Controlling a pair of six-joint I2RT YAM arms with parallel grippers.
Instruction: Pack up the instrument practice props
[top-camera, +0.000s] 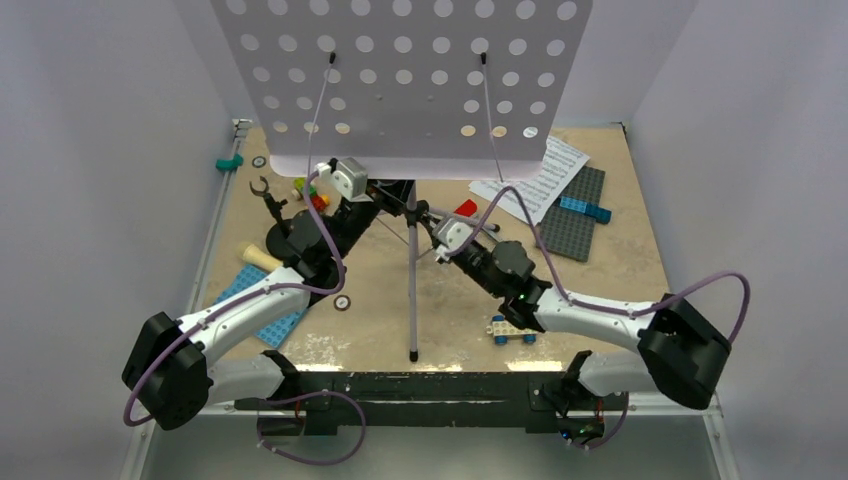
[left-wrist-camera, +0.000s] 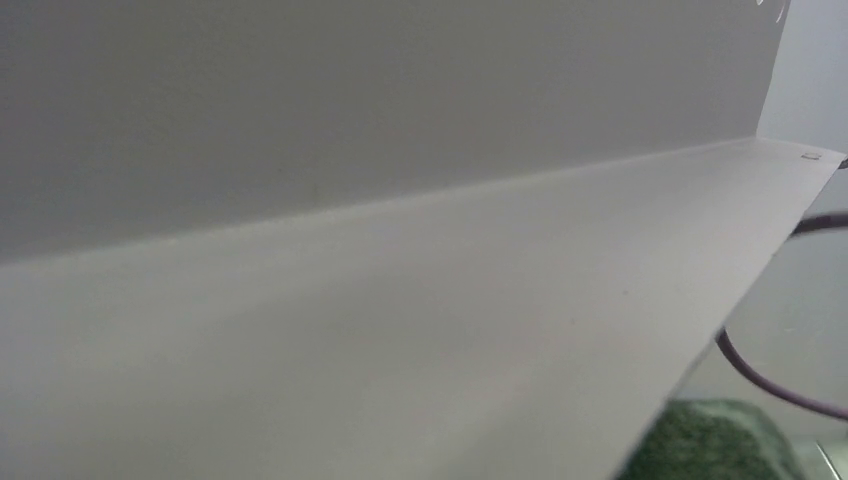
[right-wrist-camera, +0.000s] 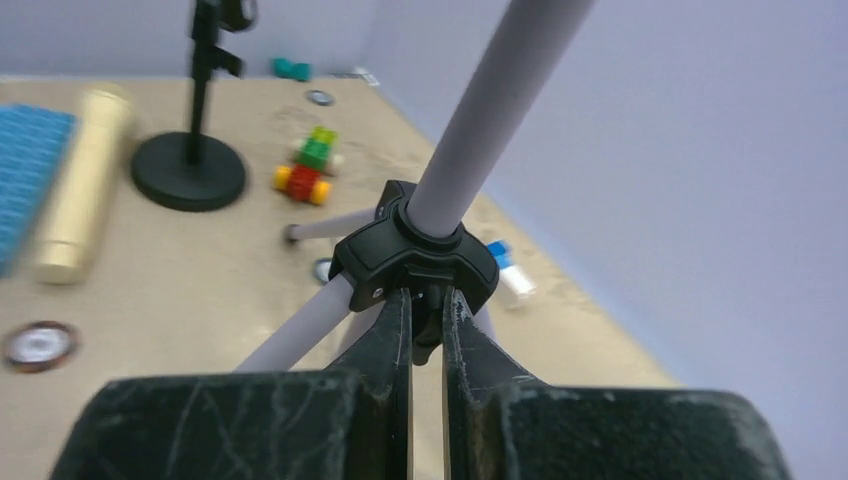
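Note:
The lilac perforated music stand (top-camera: 400, 80) rises at the back centre on a thin tripod (top-camera: 413, 300). Its front face and lip fill the left wrist view. My right gripper (right-wrist-camera: 427, 300) is shut on a small black knob under the tripod's black hub (right-wrist-camera: 415, 250); it also shows in the top view (top-camera: 425, 215). My left gripper (top-camera: 392, 190) reaches under the stand's lip, fingers hidden. White sheet-music pages (top-camera: 530, 180) lie at the back right. The cream microphone (top-camera: 262, 258) lies at the left beside the black round-base mic stand (top-camera: 290, 238).
A grey baseplate (top-camera: 575, 215) with a blue brick (top-camera: 585, 208) lies at the right and a blue baseplate (top-camera: 262, 310) at the near left. Coloured bricks (top-camera: 312, 195) sit behind the mic stand. A wheeled brick (top-camera: 512, 330) sits near the right arm. A teal piece (top-camera: 230, 161) lies at the far left.

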